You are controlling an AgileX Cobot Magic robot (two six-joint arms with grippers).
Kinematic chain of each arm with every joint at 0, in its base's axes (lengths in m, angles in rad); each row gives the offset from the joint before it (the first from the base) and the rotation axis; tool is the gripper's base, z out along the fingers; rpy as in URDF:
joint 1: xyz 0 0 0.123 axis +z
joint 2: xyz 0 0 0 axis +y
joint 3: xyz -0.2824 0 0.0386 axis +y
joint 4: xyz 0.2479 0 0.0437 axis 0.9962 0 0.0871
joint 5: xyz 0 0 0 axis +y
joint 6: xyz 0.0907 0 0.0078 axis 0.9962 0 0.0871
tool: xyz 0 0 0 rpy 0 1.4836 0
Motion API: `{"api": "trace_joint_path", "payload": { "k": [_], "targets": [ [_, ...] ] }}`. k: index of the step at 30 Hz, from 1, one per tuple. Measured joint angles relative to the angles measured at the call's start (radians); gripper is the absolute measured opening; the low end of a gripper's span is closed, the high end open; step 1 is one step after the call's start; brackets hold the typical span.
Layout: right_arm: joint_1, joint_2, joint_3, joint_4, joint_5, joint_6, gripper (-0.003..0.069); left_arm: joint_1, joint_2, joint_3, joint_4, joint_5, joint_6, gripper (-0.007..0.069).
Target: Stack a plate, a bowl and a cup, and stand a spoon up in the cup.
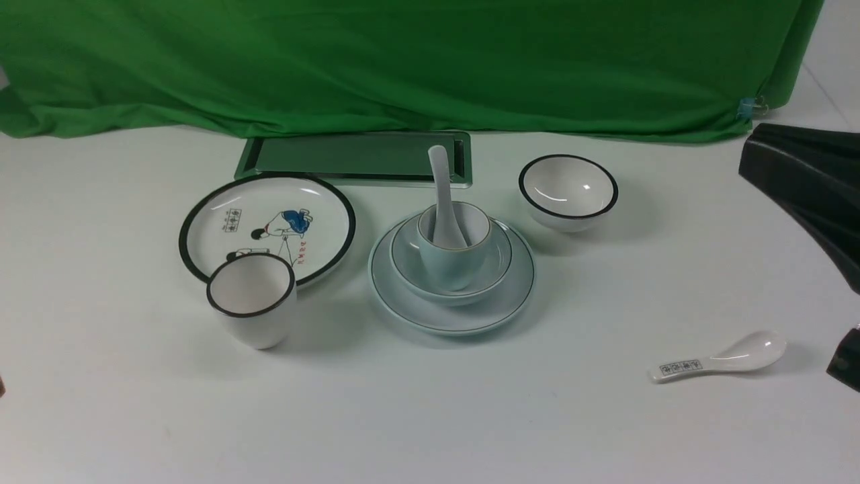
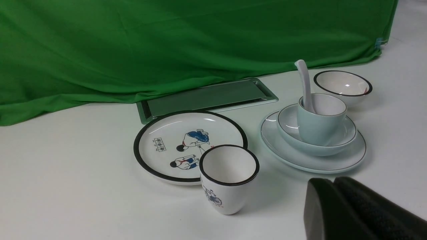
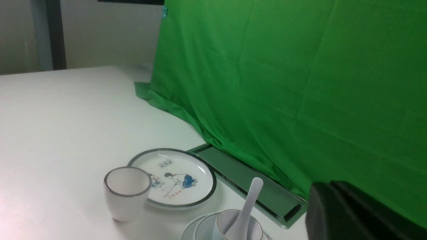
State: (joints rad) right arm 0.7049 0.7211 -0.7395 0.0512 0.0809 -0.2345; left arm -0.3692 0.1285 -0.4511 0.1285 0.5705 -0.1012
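On the surface point(image 1: 430, 417) we are seeing the plate point(image 1: 457, 316) carrying the bowl point(image 1: 406, 255), then the cup point(image 1: 447, 269), with the spoon point(image 1: 441, 181) standing inside. Only the front view is showing a patterned spoon point(image 1: 719, 358), at the stack's four o'clock. A cartoon plate point(image 1: 269, 195) and black-rimmed cup point(image 1: 255, 323) are sitting at nine o'clock. The left tool point(image 2: 333, 182) and right tool point(image 3: 328, 186) are hanging closed, gripping nothing.

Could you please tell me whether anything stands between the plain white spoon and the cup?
Nothing visible does: the spoon already stands in the cup, scoop end down inside it and handle rising above the rim.
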Motion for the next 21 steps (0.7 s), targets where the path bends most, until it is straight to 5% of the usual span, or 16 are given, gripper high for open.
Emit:
{"api": "trace_joint_path", "payload": {
  "k": [16,21],
  "targets": [
    [0.0,-0.002,0.0,0.0,0.001,0.0,0.0069,0.0,0.0,0.0,0.0,0.0,0.0,-0.0031],
    [0.0,-0.03,0.078,0.007,-0.071,0.001,0.0015,0.0,0.0,0.0,0.0,0.0,0.0,-0.0031]
  ]
}}
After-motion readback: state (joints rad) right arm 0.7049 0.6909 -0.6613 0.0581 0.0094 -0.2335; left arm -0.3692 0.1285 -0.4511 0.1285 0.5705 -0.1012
